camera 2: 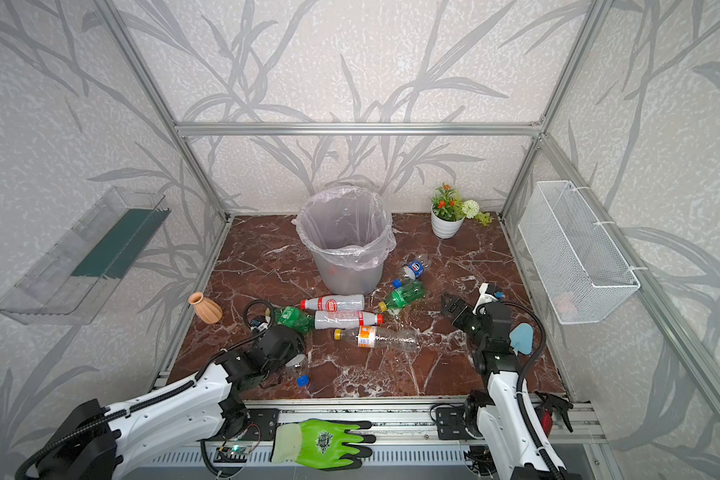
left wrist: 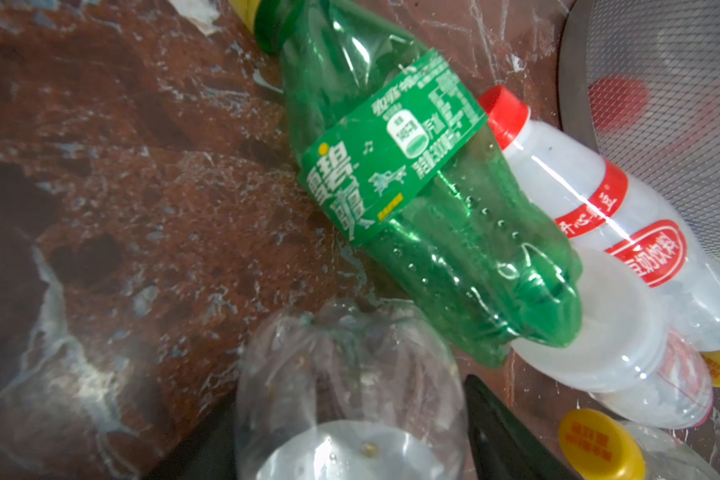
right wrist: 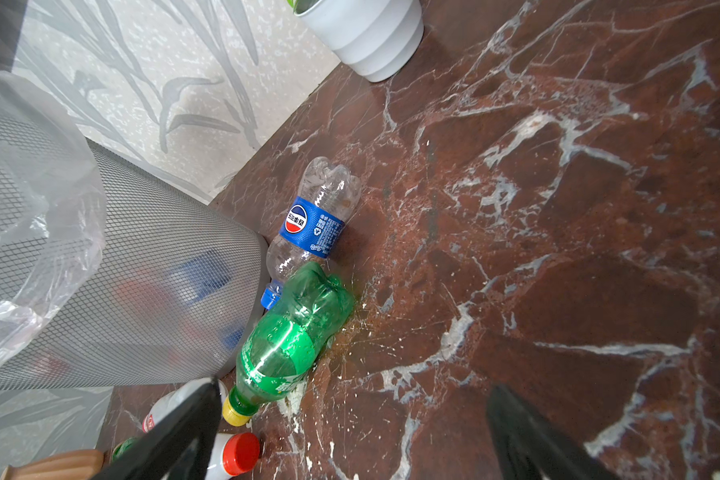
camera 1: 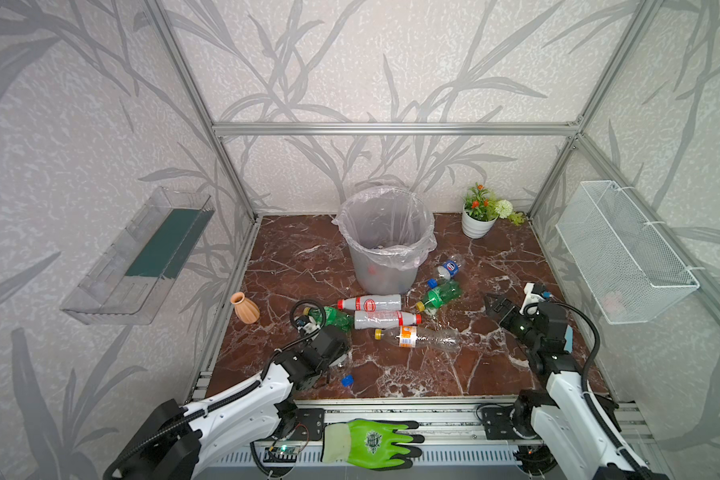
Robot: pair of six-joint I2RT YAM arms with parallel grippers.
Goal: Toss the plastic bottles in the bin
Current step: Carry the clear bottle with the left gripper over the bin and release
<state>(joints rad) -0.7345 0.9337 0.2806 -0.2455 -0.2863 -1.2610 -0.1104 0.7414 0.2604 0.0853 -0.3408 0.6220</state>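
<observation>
Marble tabletop (camera 1: 474,374) — left gripper (left wrist: 348,390) straddles 1 clear bottle (left wrist: 341,345), whether clamped I cannot tell — right gripper (right wrist: 355,384) spread wide.

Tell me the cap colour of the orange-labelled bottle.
Yellow cap, clearest in a top view.

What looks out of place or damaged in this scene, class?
A green glove lies on the front rail, unrelated to the job. The green bottle beside the bin is dented and crumpled at its base.
</observation>
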